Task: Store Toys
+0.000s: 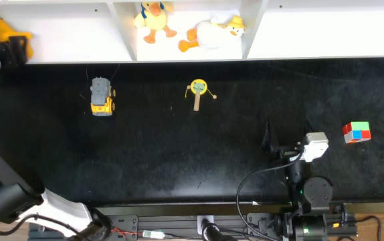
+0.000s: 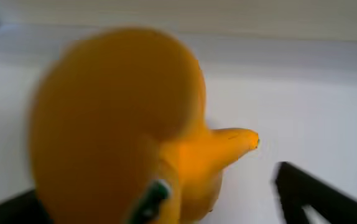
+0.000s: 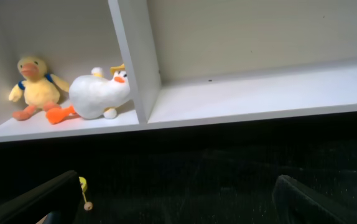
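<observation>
Surface (image 1: 178, 161) black. Near its front edge: right claw (image 1: 287, 134), jaws wide, nothing between. Colour cube (image 1: 356, 132) near it, apart. Farther back: yellow truck (image 1: 102, 97), rattle drum (image 1: 199, 89). Shelf (image 1: 312, 33) behind: yellow duck (image 1: 153, 17) and white duck (image 1: 212, 33) in middle compartment. Left compartment: left claw (image 1: 17, 45) at orange toy (image 1: 6, 30); whether it grips, cannot tell.

Shelf (image 1: 312, 47): along the far edge of the table (image 1: 178, 161), divided into compartments. Left compartment: one toy figure (image 1: 6, 31). Middle compartment: seated plush duck (image 1: 154, 17) at left, lying plush duck (image 1: 209, 35) just beside it at right. Table, far half: toy truck (image 1: 102, 97) left, hand drum (image 1: 199, 90) centre. Table, right side, nearer the front: cube (image 1: 356, 132), well apart from the others.
</observation>
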Tool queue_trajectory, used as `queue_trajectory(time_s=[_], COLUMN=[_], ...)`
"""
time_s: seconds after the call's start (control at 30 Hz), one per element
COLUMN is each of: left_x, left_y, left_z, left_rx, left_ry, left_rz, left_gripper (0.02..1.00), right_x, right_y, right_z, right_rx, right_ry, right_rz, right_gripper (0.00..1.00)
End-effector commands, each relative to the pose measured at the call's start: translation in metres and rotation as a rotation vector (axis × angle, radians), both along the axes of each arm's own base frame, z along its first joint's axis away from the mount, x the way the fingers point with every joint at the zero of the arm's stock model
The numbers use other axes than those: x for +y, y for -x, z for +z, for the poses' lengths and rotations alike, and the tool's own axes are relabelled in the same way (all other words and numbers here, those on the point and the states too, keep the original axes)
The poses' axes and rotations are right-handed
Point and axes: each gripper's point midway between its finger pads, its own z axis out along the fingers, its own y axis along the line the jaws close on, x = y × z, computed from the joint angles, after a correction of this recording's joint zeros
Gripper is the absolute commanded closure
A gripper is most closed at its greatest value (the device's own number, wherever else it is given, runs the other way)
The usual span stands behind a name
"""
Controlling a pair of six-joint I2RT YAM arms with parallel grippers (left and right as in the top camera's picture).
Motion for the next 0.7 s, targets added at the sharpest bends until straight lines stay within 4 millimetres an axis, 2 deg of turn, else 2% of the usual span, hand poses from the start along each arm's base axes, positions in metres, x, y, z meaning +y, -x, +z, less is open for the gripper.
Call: queue_trajectory(time_s=[0.03,0.33,0.7], left_x=[0.004,0.002,-0.010], left_y=[-0.001,0.001,0.024], left_z=[-0.009,-0.008,0.017], left_rx=[0.016,0.022,0.044], left_ry=[0.012,0.020,0.022], left_rz=[0.011,0.007,0.003], left_gripper=[0.020,0.020,0.023], right_x=[-0.001,-0.001,-0.001], right_y=[0.000,0.000,0.000], right_z=[-0.003,-0.003,-0.003], right_rx=[0.001,0.001,0.001], right_ry=[-0.003,-0.003,-0.003], right_rz=[-0.005,-0.005,-0.005], right_gripper=[0.005,0.003,0.005])
